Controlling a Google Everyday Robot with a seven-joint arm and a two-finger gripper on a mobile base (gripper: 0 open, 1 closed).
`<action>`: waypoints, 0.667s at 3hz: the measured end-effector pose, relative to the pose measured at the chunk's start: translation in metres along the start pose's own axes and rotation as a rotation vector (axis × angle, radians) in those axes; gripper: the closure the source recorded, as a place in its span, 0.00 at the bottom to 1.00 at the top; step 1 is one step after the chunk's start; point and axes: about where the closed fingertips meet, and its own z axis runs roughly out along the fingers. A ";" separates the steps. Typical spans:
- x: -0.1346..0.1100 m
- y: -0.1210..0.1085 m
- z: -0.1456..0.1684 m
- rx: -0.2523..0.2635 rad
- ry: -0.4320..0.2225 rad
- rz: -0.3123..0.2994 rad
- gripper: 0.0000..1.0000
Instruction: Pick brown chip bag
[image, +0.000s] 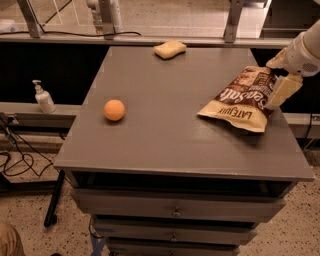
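Since the crinkly tan-brown chip bag (239, 101) lies just at 9 o'clock of the cream gripper (279, 93), long axis 8-to-2, the reach should go leftward. The gripper is mostly open, not clenched; whether it is starting to close, I cannot tell.

The brown chip bag (240, 102) lies at the right of the frame on the table (165, 145); large white lettering across its dark-brown middle reads "Sea Salt"; the tan band along its near edge carries "LATE JULY" in dark capitals, running aslant; the gripper (278, 95) sits at the bag's right edge, at the far right of the frame.
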 end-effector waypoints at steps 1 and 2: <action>0.004 0.000 0.007 -0.018 -0.003 0.007 0.42; 0.002 0.001 0.008 -0.026 -0.009 0.006 0.64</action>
